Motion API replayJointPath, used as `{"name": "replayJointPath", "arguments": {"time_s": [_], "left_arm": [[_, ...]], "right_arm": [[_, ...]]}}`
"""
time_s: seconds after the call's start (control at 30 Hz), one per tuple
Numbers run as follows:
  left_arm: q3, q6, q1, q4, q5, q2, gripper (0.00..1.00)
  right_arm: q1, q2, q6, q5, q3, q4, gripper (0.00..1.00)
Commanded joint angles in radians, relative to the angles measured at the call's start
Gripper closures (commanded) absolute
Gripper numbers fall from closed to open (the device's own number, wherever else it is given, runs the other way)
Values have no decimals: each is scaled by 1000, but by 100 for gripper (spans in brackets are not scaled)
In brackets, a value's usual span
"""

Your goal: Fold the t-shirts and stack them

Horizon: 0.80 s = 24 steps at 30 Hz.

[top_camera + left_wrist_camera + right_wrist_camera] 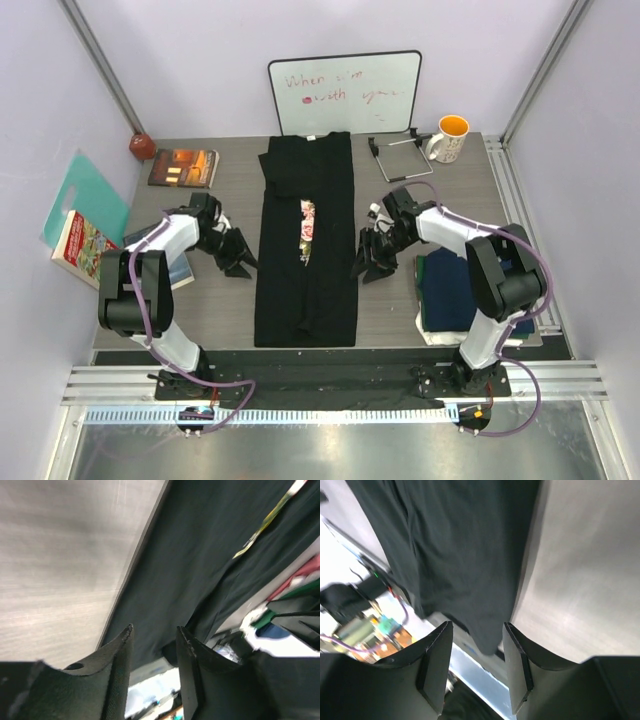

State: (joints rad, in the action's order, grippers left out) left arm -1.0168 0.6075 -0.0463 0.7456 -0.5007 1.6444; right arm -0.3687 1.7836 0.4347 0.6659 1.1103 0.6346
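Observation:
The black t-shirt [305,300] lies down the middle of the table as a long strip, both sides folded in. A sliver of its floral print [307,228] shows at the centre seam. My left gripper [239,263] is at the shirt's left edge and stands open with nothing between its fingers. In the left wrist view the dark cloth [200,565] lies beyond the left gripper [155,636]. My right gripper [368,266] is at the shirt's right edge, open and empty. The shirt's edge [460,545] runs ahead of the right gripper [477,630]. A folded navy shirt [455,290] rests on a white one [437,335] at the right.
At the back stand a whiteboard [344,92], a white mug [449,138] and a wire-frame stand. Books [184,168] [82,247], a teal board [85,195] and a small red object [142,146] sit at the left.

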Motion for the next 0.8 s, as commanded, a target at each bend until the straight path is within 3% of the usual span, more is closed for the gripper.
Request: {"name": "replayJointPath", "arguments": {"time_s": [0.0, 0.3, 0.53, 0.77], "left_arm": [[38, -83, -1, 78, -98, -52, 55], [216, -32, -3, 107, -38, -167, 55], [256, 26, 2, 112, 19, -95, 54], [293, 51, 28, 8, -141, 40, 55]], "right_arm": [[-33, -116, -67, -26, -69, 97, 49], [-47, -236, -68, -23, -306, 102, 48], [-72, -237, -41, -17, -388, 22, 47], [-102, -237, 27, 6, -359, -49, 47]]}}
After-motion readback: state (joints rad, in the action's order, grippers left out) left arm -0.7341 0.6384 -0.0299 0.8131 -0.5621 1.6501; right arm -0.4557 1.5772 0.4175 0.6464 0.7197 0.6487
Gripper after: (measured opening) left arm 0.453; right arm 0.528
